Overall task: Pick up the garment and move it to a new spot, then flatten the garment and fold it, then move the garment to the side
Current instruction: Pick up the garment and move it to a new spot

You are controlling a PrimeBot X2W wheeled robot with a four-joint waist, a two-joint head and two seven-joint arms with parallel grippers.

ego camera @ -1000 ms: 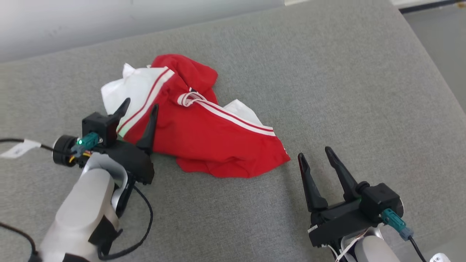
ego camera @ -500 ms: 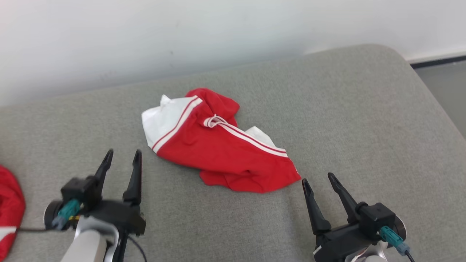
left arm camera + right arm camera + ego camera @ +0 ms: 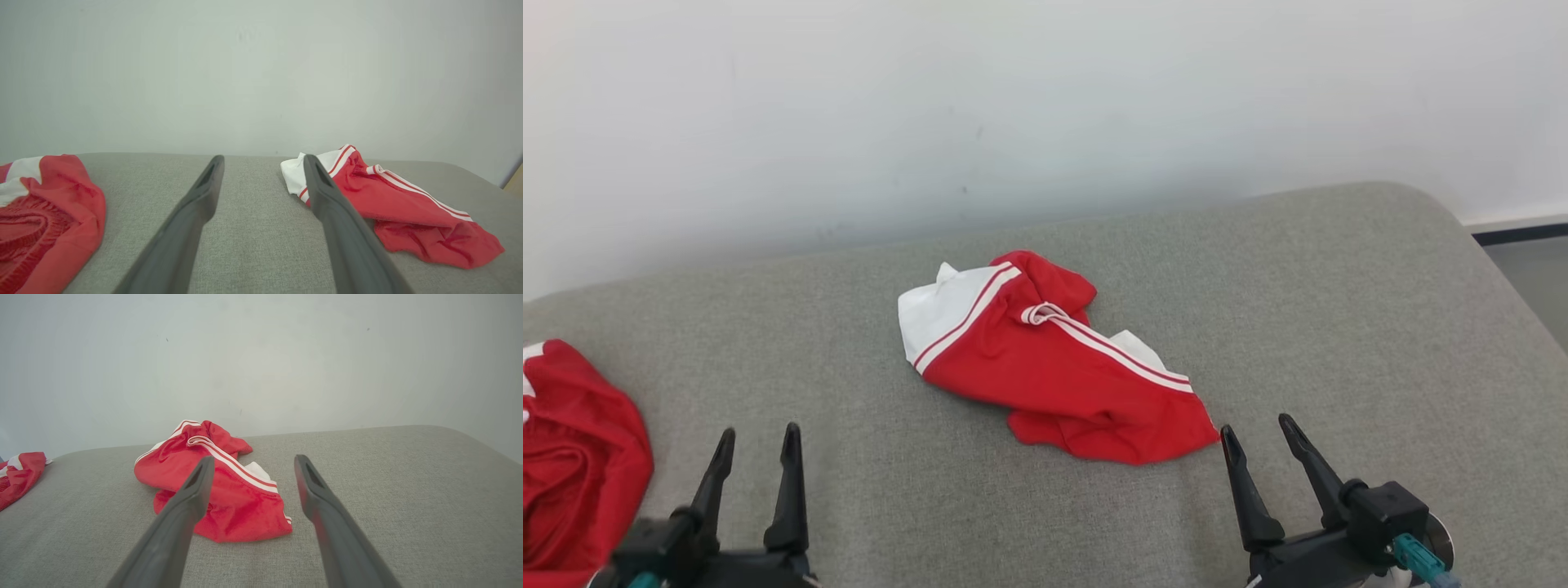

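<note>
The red shorts [image 3: 1054,376], trimmed with white stripes and a white panel, are lying crumpled near the middle of a grey upholstered pad [image 3: 1339,310]. The pad is possibly a couch seat or a mattress, and it is sitting against a pale wall [image 3: 1045,106]. The left end effector [image 3: 758,430] is hovering at the near left, its two dark fingers standing apart and gripping nothing, well apart from the shorts. The right end effector [image 3: 1256,424] is hanging at the near right, fingers likewise spread and empty. Its tips are sitting just beside the shorts' lower right corner without clearly touching it. A second red garment [image 3: 580,474] is lying bunched at the pad's far left edge.
</note>
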